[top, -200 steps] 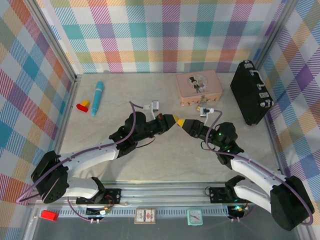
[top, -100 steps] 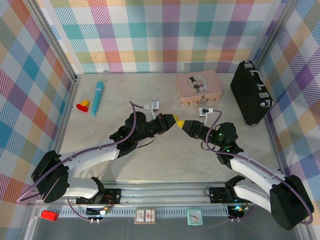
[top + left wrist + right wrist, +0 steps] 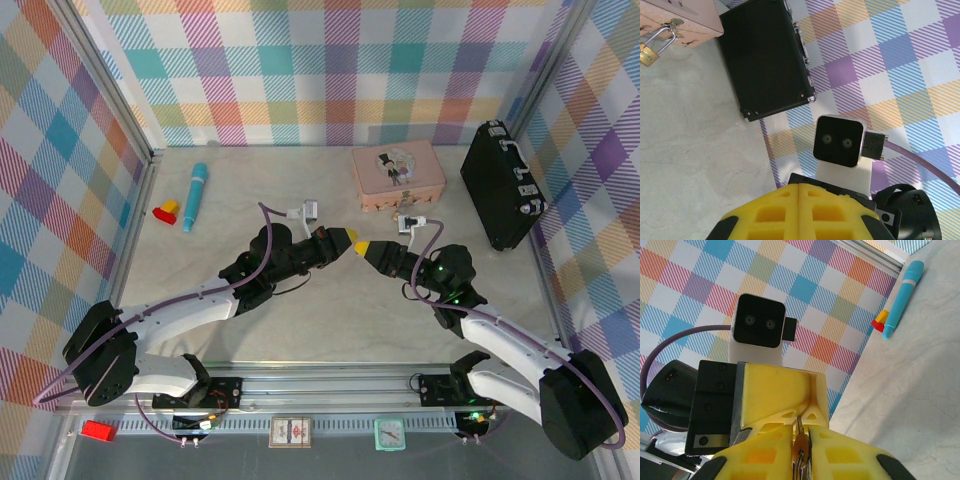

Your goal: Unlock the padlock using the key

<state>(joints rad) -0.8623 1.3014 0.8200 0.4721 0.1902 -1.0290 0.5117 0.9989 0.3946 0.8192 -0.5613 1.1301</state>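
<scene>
Mid-table, left claw (image 3: 347,238) and right claw (image 3: 359,245) are meeting tip to tip. Right claw is pinching the key (image 3: 800,440), jaws nearly closed with just the key's thickness between them. Left claw's fingers are sitting pressed together; I can't tell if they're gripping the key's tip or only touching it.

I'm reading this as a key handoff or regrip. To do it well:
- don't release one claw until the other is clamping firmly
- grip the ring end and leave the thin end sticking out free
- avoid twisting, since the key is thin and slips easily

Key's long axis is running along the line between the claws, thin end pointing at the left claw.

Padlock (image 3: 647,53) is lying toward the table's far edge, right of centre, with its shackle seemingly hooked at the tin (image 3: 398,175) latch and its body trailing away from the tin. Keyhole isn't showing.
</scene>
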